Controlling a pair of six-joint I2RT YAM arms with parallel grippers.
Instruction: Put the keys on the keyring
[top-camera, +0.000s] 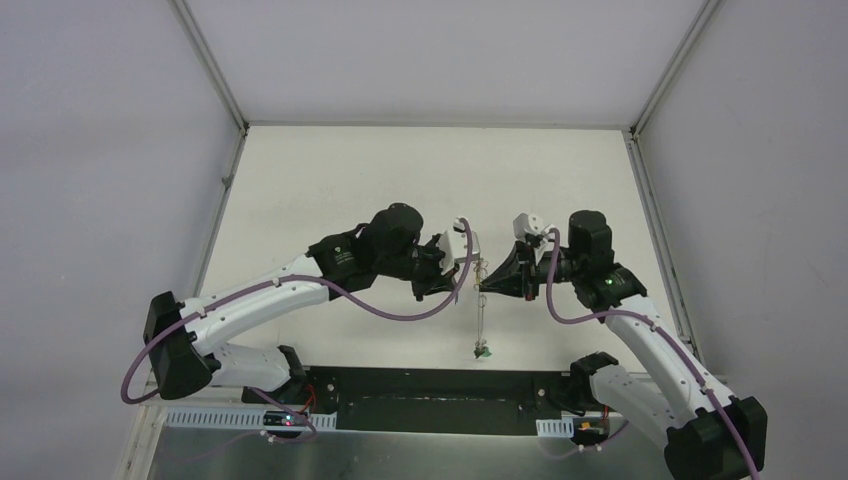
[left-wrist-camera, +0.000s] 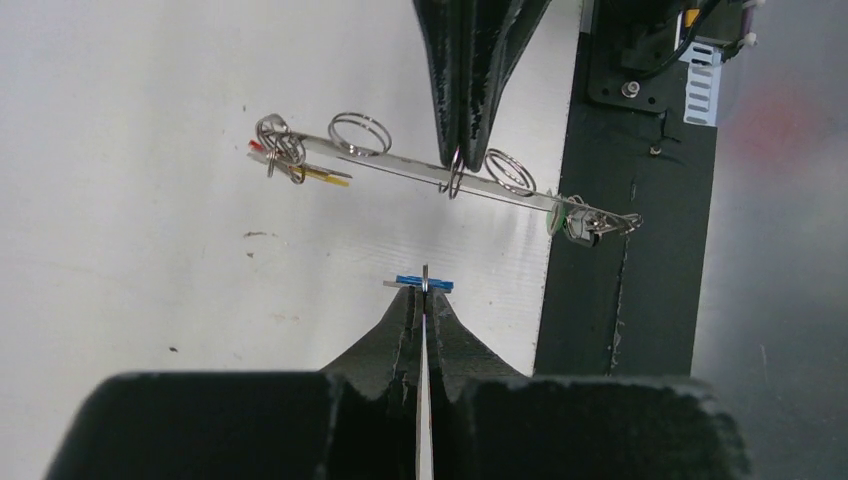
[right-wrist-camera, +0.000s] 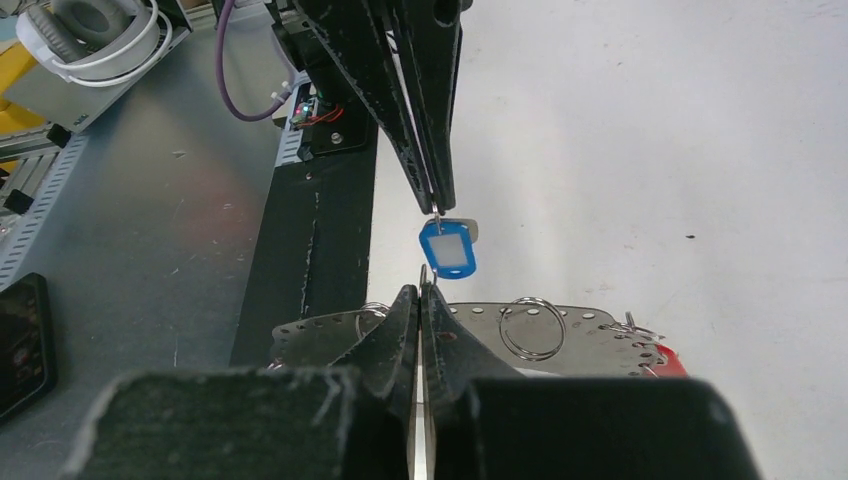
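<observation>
My left gripper (left-wrist-camera: 425, 293) is shut on a key with a blue tag (left-wrist-camera: 410, 282) and holds it in the air. My right gripper (right-wrist-camera: 421, 290) is shut on a small split ring at the rim of the keyring (right-wrist-camera: 590, 335), a flat grey perforated hoop. In the top view the keyring (top-camera: 480, 318) hangs edge-on below the two grippers, with a green-tagged key (top-camera: 482, 351) at its lower end. The blue tag (right-wrist-camera: 448, 250) hangs just beyond my right fingertips, close to the held ring. A red-tagged key (right-wrist-camera: 668, 361) and further split rings (left-wrist-camera: 360, 133) sit on the hoop.
A black base strip (left-wrist-camera: 625, 300) runs along the table's near edge, with a grey metal bench (right-wrist-camera: 150, 230) on its near side. A dark phone (right-wrist-camera: 20, 340) lies on that bench. White walls (top-camera: 110, 150) enclose the white table (top-camera: 420, 170).
</observation>
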